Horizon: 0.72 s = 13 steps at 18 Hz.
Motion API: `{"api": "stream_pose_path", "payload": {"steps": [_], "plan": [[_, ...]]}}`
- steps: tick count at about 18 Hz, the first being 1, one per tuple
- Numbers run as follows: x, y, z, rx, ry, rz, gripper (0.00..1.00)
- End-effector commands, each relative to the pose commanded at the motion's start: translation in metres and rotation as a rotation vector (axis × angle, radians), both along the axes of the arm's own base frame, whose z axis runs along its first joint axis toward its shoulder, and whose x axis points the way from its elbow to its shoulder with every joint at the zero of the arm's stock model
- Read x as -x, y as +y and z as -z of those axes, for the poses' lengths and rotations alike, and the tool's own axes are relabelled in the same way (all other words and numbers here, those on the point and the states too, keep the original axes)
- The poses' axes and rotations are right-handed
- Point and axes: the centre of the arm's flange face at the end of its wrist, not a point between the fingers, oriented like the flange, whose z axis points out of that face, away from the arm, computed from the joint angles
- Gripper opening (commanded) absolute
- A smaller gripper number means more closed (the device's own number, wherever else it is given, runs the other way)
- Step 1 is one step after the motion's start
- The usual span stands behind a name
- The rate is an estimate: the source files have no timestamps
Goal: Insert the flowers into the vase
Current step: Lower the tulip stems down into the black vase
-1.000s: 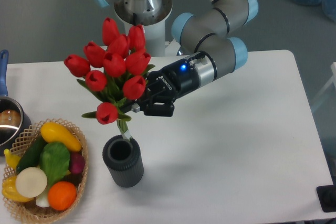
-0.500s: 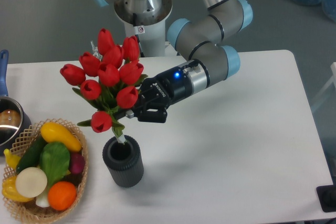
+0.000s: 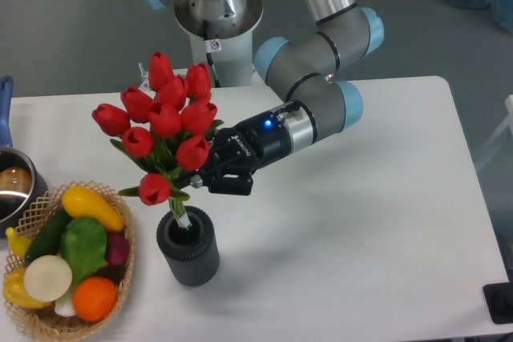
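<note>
The flowers (image 3: 166, 120), a bunch of red tulip buds on green stems, stand tilted slightly left above the vase (image 3: 188, 247). The vase is a short dark grey ribbed cylinder near the table's front left. The stem ends reach down into its round mouth. My gripper (image 3: 202, 178) comes in from the right and is shut on the stems just under the leaves, a little above the vase's rim. The stems' lower tips show in the vase's mouth.
A wicker basket (image 3: 120, 274) of toy vegetables sits just left of the vase at the table's front left corner. A steel pot (image 3: 14, 186) with a blue handle is at the left edge. The robot base (image 3: 216, 14) stands behind the table.
The gripper has carried the flowers left and downward. The stem ends, which hung above the vase's mouth a second ago, now dip into it.
</note>
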Motion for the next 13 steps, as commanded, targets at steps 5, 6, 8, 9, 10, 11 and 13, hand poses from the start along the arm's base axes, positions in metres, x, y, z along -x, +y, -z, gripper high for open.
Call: {"api": "stream_pose_path", "payload": {"steps": [5,6,8,9,10,11,13], "plan": [[0.001,0.0,0.006,0.005,-0.008,-0.001,0.1],[0.0,-0.001,0.009,0.008,-0.013,-0.002,0.1],[0.002,0.0,0.015,0.013,-0.021,-0.003,0.1],[0.002,0.0,0.016,0.013,-0.021,-0.003,0.1],[0.002,-0.001,0.016,0.013,-0.021,-0.004,0.1],[0.002,0.0,0.017,0.014,-0.022,-0.004,0.1],[0.003,0.0,0.017,0.015,-0.023,-0.004,0.11]]}}
